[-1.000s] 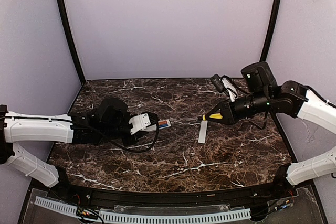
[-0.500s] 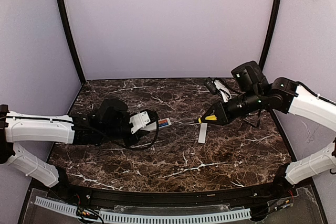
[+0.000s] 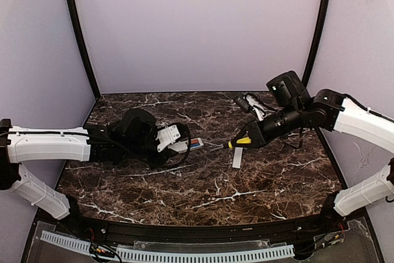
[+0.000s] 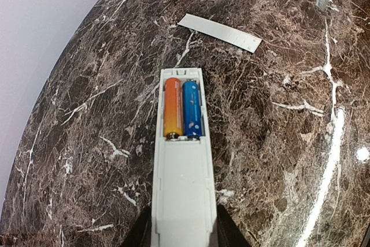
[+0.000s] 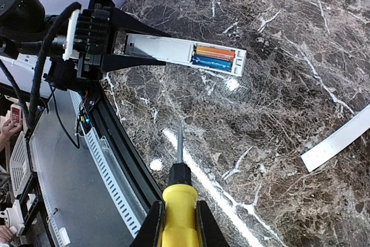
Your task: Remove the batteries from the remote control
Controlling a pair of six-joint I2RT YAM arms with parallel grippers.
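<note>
My left gripper (image 4: 184,231) (image 3: 175,142) is shut on the near end of the white-grey remote control (image 4: 182,172) (image 5: 162,48) and holds it just above the marble. Its back compartment is open, and the batteries lie in it side by side, one orange (image 4: 173,108) and one blue (image 4: 192,108). The flat white back cover (image 4: 219,33) (image 3: 237,157) lies on the table beyond the remote. My right gripper (image 5: 179,224) (image 3: 253,135) is shut on a yellow-handled screwdriver (image 5: 180,201) (image 3: 242,140). Its metal tip points toward the remote's open end, a short way from it.
Black and white cables (image 3: 257,104) hang by the right arm at the back right. A black rail (image 3: 197,229) runs along the table's front edge, and purple walls close in the back and both sides.
The right arm has swung left with the screwdriver, bringing its tip nearer the remote. The left arm has shifted slightly right with the remote.
</note>
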